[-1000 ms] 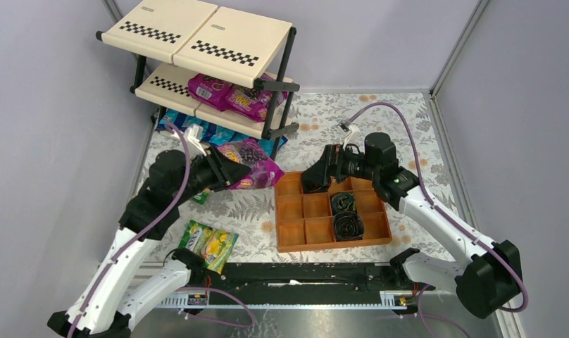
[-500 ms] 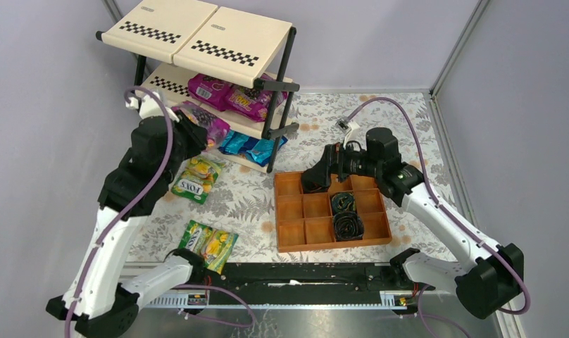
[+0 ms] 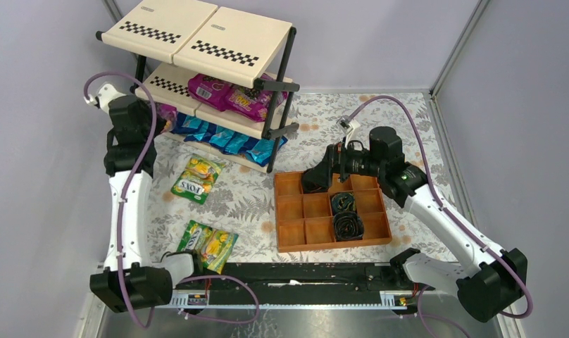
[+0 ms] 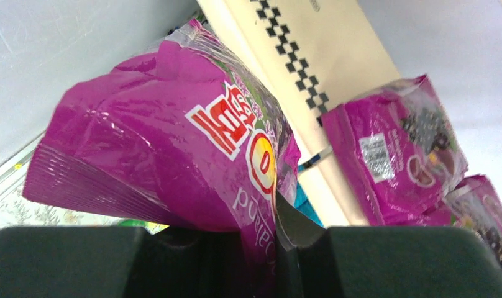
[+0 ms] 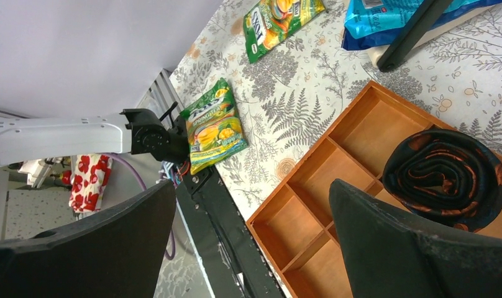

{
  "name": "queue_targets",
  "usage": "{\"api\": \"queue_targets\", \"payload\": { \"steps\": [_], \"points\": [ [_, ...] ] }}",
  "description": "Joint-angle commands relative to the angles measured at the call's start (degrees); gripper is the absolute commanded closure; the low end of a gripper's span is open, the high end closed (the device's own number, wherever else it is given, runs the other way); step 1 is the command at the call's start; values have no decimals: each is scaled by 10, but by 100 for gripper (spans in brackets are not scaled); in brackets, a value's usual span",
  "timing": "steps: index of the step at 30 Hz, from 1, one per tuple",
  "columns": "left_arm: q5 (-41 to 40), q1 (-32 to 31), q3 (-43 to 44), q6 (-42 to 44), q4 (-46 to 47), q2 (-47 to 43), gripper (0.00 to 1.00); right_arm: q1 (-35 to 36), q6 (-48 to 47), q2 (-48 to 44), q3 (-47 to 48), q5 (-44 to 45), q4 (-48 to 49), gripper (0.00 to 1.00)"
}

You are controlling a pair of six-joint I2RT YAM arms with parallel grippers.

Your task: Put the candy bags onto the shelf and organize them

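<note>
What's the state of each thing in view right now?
Left hand: shut on a magenta candy bag, beside the shelf's middle tier.
Right hand: open, empty, over the compartment tray.
Two magenta bags: lying on middle tier.
Blue bags: on bottom tier.
Two green-yellow bags: flat on the table, unshelved.
Three dark coiled rolls: in tray compartments.
</note>
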Motion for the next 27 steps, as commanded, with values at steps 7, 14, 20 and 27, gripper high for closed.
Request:
{"api": "queue_targets", "payload": {
  "steps": [7, 14, 20, 27],
  "points": [
    [41, 57, -115, -85, 420, -18, 86, -5, -5, -3, 44, 5, 1, 0],
    [152, 74, -180, -148, 632, 35, 84, -9, -26, -8, 66, 31, -38, 0],
    [208, 75, -200, -149, 720, 85, 82, -12, -17, -4, 62, 29, -17, 0],
    [270, 81, -162, -147, 761, 187, 80, -19, -9, -1, 72, 10, -17, 0]
  ]
}}
